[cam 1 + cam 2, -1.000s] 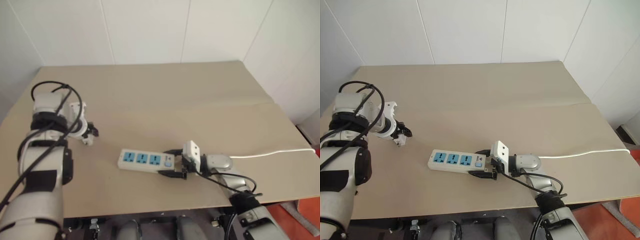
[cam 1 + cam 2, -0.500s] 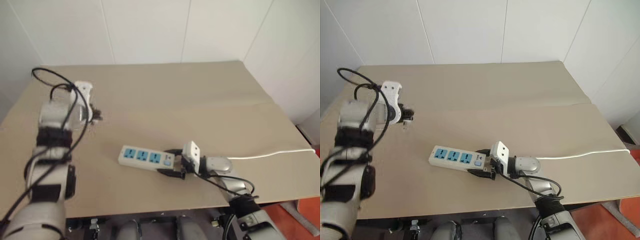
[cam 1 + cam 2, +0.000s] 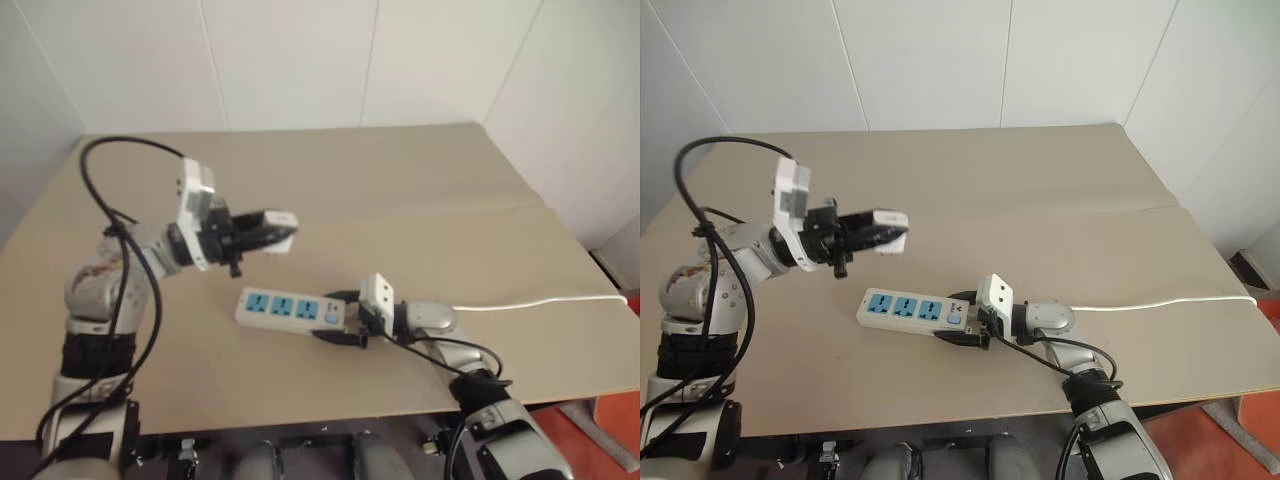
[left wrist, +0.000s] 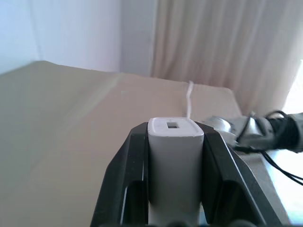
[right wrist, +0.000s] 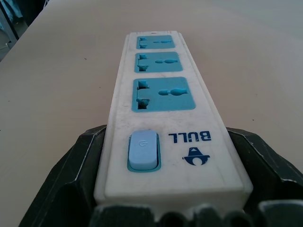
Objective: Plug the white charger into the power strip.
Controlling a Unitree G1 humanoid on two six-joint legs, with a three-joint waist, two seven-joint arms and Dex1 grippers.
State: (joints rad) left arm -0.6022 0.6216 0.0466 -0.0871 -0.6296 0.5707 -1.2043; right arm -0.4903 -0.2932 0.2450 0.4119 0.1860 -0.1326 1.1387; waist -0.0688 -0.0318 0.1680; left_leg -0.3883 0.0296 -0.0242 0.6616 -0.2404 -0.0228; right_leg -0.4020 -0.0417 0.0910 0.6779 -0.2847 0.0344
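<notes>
Our left gripper (image 3: 285, 228) hangs in the air above the table (image 3: 420, 190), its two black fingers (image 4: 124, 175) pinching the single white charger (image 4: 174, 161) between them. In the left wrist view the charger sits upright between the pads, with one small rectangular slot showing on its end face. Seen from the head, the charger (image 3: 892, 222) is up and to the left of the power strip (image 3: 912, 310), clear of it and not touching.

Our right gripper (image 3: 968, 322) lies low on the table, its fingers clamped against the two long sides of the one power strip at the switch end. The right wrist view shows the strip (image 5: 165, 118) running away from the fingers (image 5: 78, 165): one pale blue switch (image 5: 142, 151) nearest, a blue logo beside it, then three blue-faced sockets in a row, all three vacant. The strip rests flat on the tan tabletop.

One white cable (image 3: 530, 300) trails from behind the right gripper toward the table's right edge.
</notes>
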